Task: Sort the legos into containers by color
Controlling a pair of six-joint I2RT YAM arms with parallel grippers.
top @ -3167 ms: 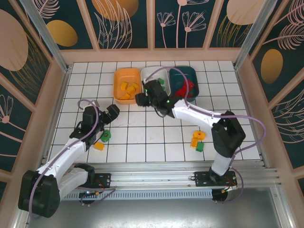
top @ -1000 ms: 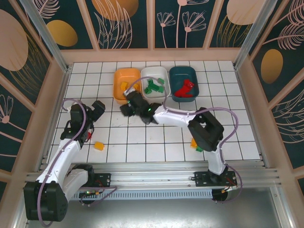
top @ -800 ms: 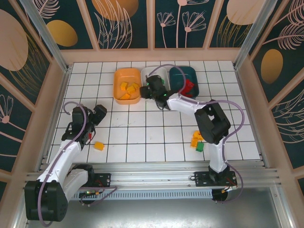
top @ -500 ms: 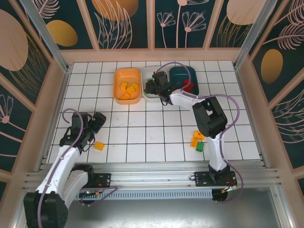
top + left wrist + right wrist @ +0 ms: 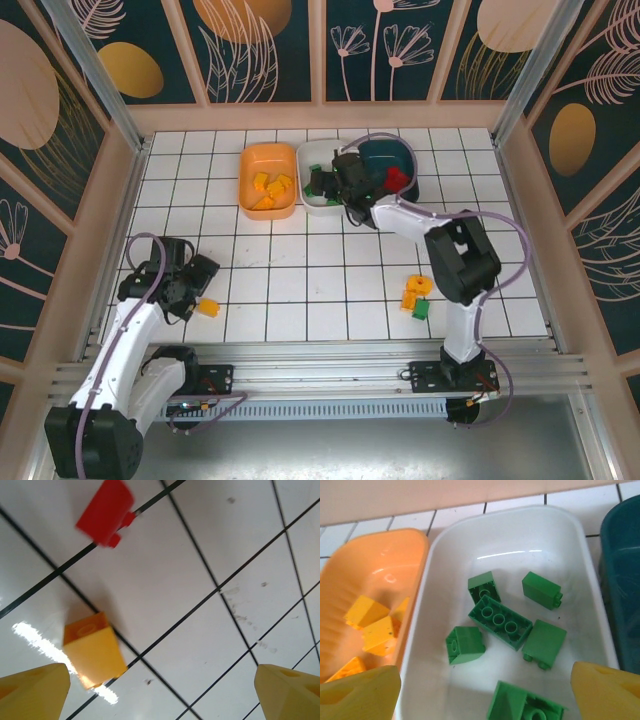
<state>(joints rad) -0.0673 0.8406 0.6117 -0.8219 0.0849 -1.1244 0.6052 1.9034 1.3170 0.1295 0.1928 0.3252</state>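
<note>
Six glossy green legos (image 5: 500, 621), studded blocks of mixed sizes, are seen lying in the white tub (image 5: 580, 535) beneath the right gripper (image 5: 482, 682), whose fingers are spread wide with nothing held. Yellow legos (image 5: 365, 611) are gathered in the orange tub (image 5: 380, 545) alongside. The left gripper (image 5: 160, 682) is likewise held wide open and empty above a yellow lego (image 5: 95, 650) and a red lego (image 5: 106, 511) on the table (image 5: 175, 580).

Top view looks down over the whole table (image 5: 300, 270); close wrist views face down, right sharing the white tub (image 5: 520, 535).
</note>
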